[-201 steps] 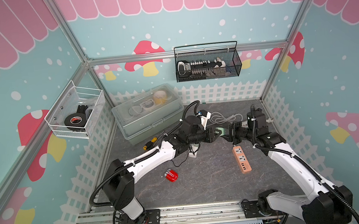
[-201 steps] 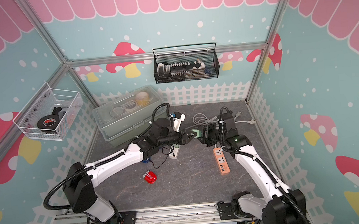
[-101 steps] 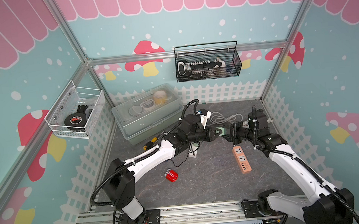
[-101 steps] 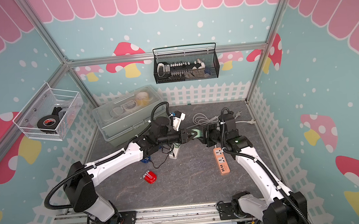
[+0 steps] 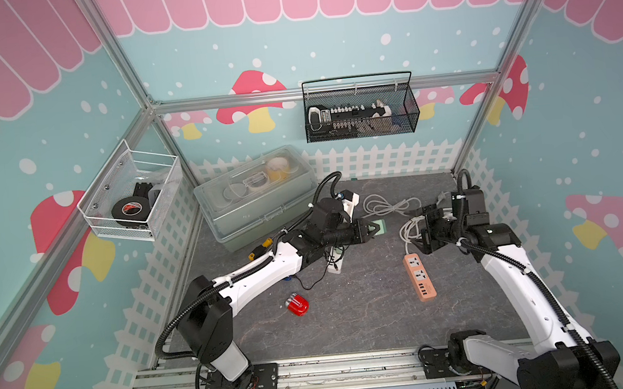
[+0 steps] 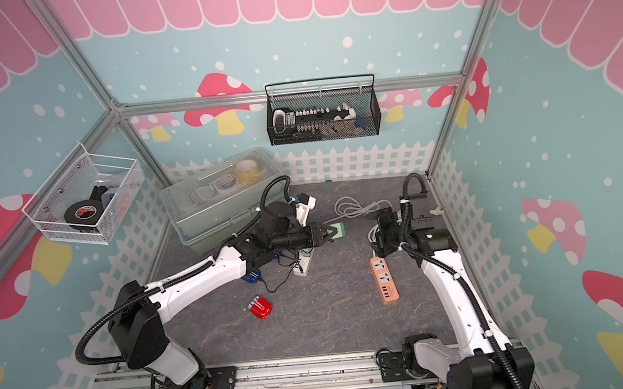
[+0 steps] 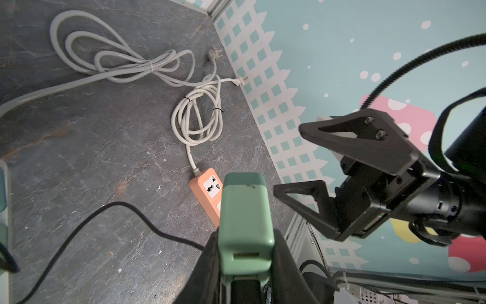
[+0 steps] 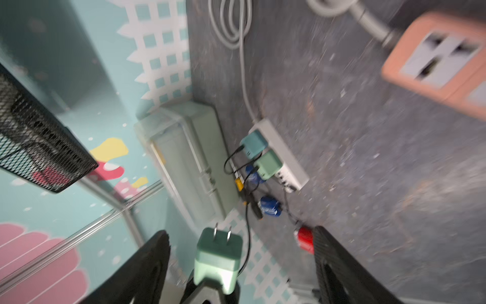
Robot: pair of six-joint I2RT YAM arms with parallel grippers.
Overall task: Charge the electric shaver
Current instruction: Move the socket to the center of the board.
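My left gripper (image 5: 375,230) (image 6: 330,234) is shut on a green plug adapter (image 5: 380,228) (image 7: 244,210), held above the table's middle. Its two prongs point at my right gripper (image 5: 423,229) (image 8: 239,230), which stands open a short way to the right. The adapter (image 8: 218,258) is clear of the wide jaws, a gap to their left. The adapter's USB port faces the left wrist camera and looks empty. A small red electric shaver (image 5: 297,304) (image 6: 260,307) lies alone on the table nearer the front. An orange power strip (image 5: 419,278) (image 7: 207,188) lies below my right gripper.
A white power strip (image 5: 336,263) (image 8: 278,152) with two adapters and black cables lies under my left arm. Coiled white cords (image 5: 387,206) sit at the back. A clear lidded box (image 5: 257,196) stands at the back left. Wire baskets (image 5: 360,111) hang on the walls.
My right gripper has opened, let go of the green adapter and drawn back to the right. My left gripper has closed a little on the adapter and keeps it in place.
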